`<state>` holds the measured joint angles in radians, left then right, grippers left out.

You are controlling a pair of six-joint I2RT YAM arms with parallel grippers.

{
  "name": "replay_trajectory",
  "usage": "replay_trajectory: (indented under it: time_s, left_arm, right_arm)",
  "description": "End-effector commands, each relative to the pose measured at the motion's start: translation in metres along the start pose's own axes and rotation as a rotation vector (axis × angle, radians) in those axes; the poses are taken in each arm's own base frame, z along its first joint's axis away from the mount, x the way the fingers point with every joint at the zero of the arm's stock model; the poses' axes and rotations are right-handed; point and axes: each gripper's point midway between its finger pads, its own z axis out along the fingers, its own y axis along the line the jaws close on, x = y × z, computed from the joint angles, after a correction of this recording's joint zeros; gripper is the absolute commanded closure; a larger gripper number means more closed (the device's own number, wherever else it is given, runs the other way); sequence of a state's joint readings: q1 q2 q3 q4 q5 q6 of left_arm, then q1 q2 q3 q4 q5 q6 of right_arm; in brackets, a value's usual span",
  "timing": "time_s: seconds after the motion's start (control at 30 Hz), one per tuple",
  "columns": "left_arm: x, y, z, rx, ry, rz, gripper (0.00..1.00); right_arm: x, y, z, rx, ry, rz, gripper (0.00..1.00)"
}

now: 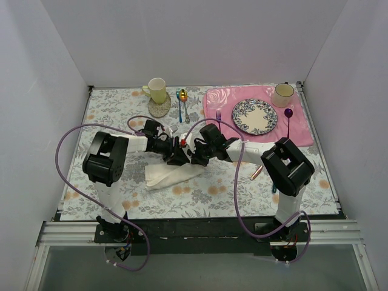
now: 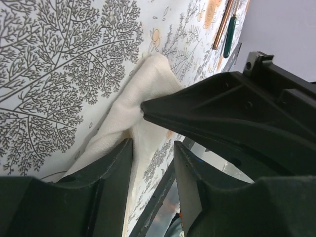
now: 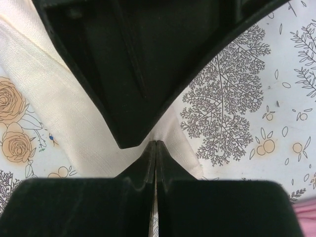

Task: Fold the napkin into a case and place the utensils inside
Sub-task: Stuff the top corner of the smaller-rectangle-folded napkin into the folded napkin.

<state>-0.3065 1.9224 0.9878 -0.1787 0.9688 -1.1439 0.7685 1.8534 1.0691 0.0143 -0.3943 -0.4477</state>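
Note:
The cream napkin [image 1: 167, 176] lies folded into a narrow band on the flowered tablecloth, in front of both arms. My right gripper [image 3: 156, 144] is shut, its tips pinching a raised ridge of the napkin [image 3: 54, 98]. My left gripper [image 2: 153, 150] faces it tip to tip, open, with a gap between its fingers [image 2: 113, 168]; the napkin [image 2: 148, 84] runs past its left finger. The copper knife [image 1: 256, 173] lies to the right beside the right arm. In the left wrist view the knife [image 2: 223, 24] lies next to the spoon's teal handle [image 2: 230, 32].
A pale mug [image 1: 157, 91] on a coaster stands at the back, with a blue-handled spoon [image 1: 179, 108] beside it. The pink placemat [image 1: 303, 130] at back right carries a patterned plate [image 1: 254, 116], a cup [image 1: 283, 94] and a purple utensil [image 1: 288, 115].

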Motion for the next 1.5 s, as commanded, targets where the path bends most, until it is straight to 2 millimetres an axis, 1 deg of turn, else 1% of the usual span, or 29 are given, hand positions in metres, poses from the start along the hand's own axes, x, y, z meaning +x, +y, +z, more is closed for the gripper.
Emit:
replay_trajectory:
  time_s: [0.0,0.03,0.07,0.13,0.17,0.23,0.27,0.33,0.37,0.47,0.5,0.6,0.63,0.67,0.73,0.77,0.8,0.83,0.97,1.07,1.17,1.2,1.27,1.3,1.33,1.43,1.47]
  left_arm:
    - [-0.003,-0.027,-0.021,0.051,-0.034,0.069,0.61]
    - [-0.005,-0.024,-0.025,0.037,-0.039,0.1,0.61]
    - [0.002,-0.023,-0.028,0.023,-0.019,0.084,0.61]
    - [0.006,-0.016,-0.031,-0.02,-0.008,0.088,0.62]
    - [0.012,-0.014,-0.032,-0.028,0.016,0.105,0.62]
    - [0.016,-0.009,-0.035,-0.066,0.023,0.116,0.62]
    - [0.021,-0.005,-0.036,-0.08,0.037,0.112,0.62]
    - [0.025,-0.003,-0.038,-0.098,0.042,0.123,0.62]
    - [0.027,0.001,-0.039,-0.124,0.043,0.115,0.62]
    - [0.03,0.007,-0.041,-0.155,0.051,0.111,0.63]
    - [0.03,0.008,-0.041,-0.162,0.048,0.113,0.63]
    - [0.03,0.01,-0.043,-0.18,0.049,0.117,0.7]
    - [0.03,0.008,-0.043,-0.174,0.051,0.124,0.73]
    - [0.029,0.006,-0.044,-0.167,0.047,0.14,0.81]
    - [0.024,0.001,-0.044,-0.153,0.039,0.166,0.89]
    - [0.023,-0.001,-0.044,-0.146,0.038,0.174,0.96]
    - [0.021,-0.003,-0.044,-0.14,0.038,0.182,0.99]
    - [0.016,-0.009,-0.044,-0.127,0.031,0.193,1.0]
    - [0.004,-0.02,-0.043,-0.104,0.025,0.235,1.0]
    - [-0.001,-0.022,-0.042,-0.108,0.036,0.251,1.0]
    - [-0.003,-0.012,-0.039,-0.146,0.05,0.231,1.0]
    - [-0.007,-0.011,-0.04,-0.159,0.044,0.241,1.0]
    - [-0.008,0.001,-0.037,-0.193,0.057,0.226,1.0]
    - [-0.011,0.005,-0.035,-0.201,0.062,0.236,1.0]
    - [-0.009,0.014,-0.031,-0.211,0.08,0.212,1.0]
    - [-0.007,0.03,-0.027,-0.23,0.095,0.166,1.0]
    - [-0.008,0.036,-0.022,-0.231,0.099,0.156,1.0]
  right_arm:
    - [0.022,0.006,0.003,-0.012,0.057,0.027,0.99]
    - [0.022,0.006,0.004,-0.011,0.059,0.028,0.99]
    - [0.024,0.006,0.004,-0.011,0.061,0.03,0.99]
    - [0.025,0.006,0.004,-0.013,0.064,0.03,0.99]
    - [0.024,0.006,0.004,-0.011,0.062,0.028,0.99]
    - [0.021,0.006,0.003,-0.012,0.055,0.029,0.99]
    - [0.02,0.005,0.002,-0.01,0.053,0.029,0.99]
    - [0.017,0.005,0.001,-0.009,0.046,0.026,0.99]
    - [0.015,0.005,0.001,-0.012,0.042,0.024,0.99]
    - [0.013,0.004,0.0,-0.007,0.038,0.021,0.99]
    - [0.013,0.004,0.0,-0.006,0.036,0.018,0.99]
    - [0.013,0.005,0.0,-0.011,0.036,0.017,0.99]
    - [0.012,0.005,-0.001,-0.013,0.033,0.017,0.99]
    - [0.01,0.005,-0.001,-0.015,0.027,0.015,0.99]
    - [0.008,0.007,-0.002,-0.02,0.021,0.013,0.99]
    - [0.004,0.007,-0.003,-0.024,0.011,0.013,0.99]
    - [0.002,0.006,-0.004,-0.023,0.005,0.013,0.99]
    - [0.0,0.007,-0.004,-0.027,-0.001,0.011,0.99]
    - [-0.013,0.007,-0.01,-0.024,-0.029,0.002,0.99]
    - [-0.022,0.005,-0.015,-0.014,-0.051,-0.003,0.99]
    - [-0.031,0.003,-0.02,-0.005,-0.07,-0.003,0.99]
    - [-0.034,0.003,-0.021,-0.006,-0.077,-0.006,0.99]
    - [-0.036,0.004,-0.022,-0.008,-0.08,-0.009,0.99]
    - [-0.035,0.003,-0.022,-0.005,-0.081,-0.01,0.99]
    - [-0.034,0.003,-0.021,-0.007,-0.077,-0.009,0.99]
    - [-0.032,0.002,-0.02,-0.003,-0.068,-0.006,0.99]
    - [-0.032,0.003,-0.02,-0.003,-0.067,-0.007,0.99]
